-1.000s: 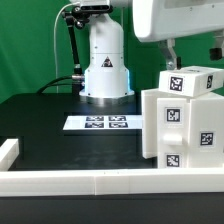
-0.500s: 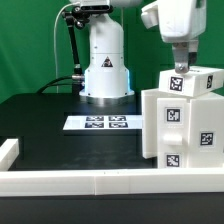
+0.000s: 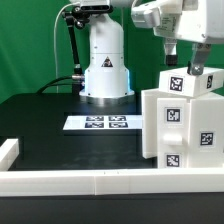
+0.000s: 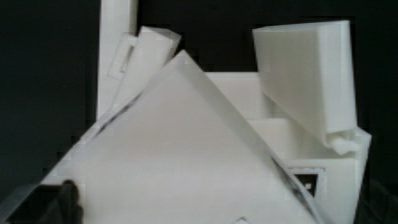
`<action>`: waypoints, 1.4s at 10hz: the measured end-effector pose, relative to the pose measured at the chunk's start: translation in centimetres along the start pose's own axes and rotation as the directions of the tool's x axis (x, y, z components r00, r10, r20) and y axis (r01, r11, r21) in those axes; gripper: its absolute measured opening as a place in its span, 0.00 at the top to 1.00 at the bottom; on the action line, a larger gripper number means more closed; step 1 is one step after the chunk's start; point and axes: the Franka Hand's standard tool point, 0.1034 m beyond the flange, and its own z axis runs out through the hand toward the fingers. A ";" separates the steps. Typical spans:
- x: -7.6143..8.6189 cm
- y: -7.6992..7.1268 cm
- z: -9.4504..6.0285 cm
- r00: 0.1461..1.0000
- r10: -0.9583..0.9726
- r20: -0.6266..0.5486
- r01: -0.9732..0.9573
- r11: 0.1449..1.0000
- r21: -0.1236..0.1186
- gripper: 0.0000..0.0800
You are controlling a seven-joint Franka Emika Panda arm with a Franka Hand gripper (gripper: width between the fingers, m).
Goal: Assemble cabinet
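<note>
The white cabinet (image 3: 180, 125) stands at the exterior view's right, with black-and-white tags on its faces. A smaller white tagged block (image 3: 190, 82) sits on its top. My gripper (image 3: 185, 62) hangs just above that block and holds nothing; its jaws look apart. In the wrist view the smaller white block fills most of the picture from close by. One dark fingertip (image 4: 45, 205) shows at the picture's corner, and the other fingertip is out of view.
The marker board (image 3: 100, 123) lies in the middle of the black table before the arm's white base (image 3: 106, 65). A long low white frame rail (image 3: 80, 180) runs along the near edge, with a short upright end (image 3: 8, 152) at the exterior view's left.
My hand has stayed above the block on the cabinet and has turned. The cabinet and block have not moved.
</note>
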 end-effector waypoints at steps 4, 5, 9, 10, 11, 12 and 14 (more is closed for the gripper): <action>-0.2 0.2 -0.2 0.981 -0.193 0.013 0.193 0.981 -0.001 0.00; 0.0 0.9 -0.9 0.953 -0.302 0.033 0.302 0.953 0.009 0.00; 1.3 1.8 -0.2 0.973 -0.231 0.027 0.230 0.973 0.021 0.00; 1.1 1.6 0.1 0.975 -0.223 0.027 0.222 0.975 0.023 0.00; 0.8 1.1 0.6 0.976 -0.216 0.024 0.215 0.976 0.034 0.00; 0.7 0.8 1.0 0.978 -0.209 0.022 0.208 0.977 0.039 0.00; 0.4 0.5 1.5 0.981 -0.191 0.022 0.189 0.981 0.047 0.12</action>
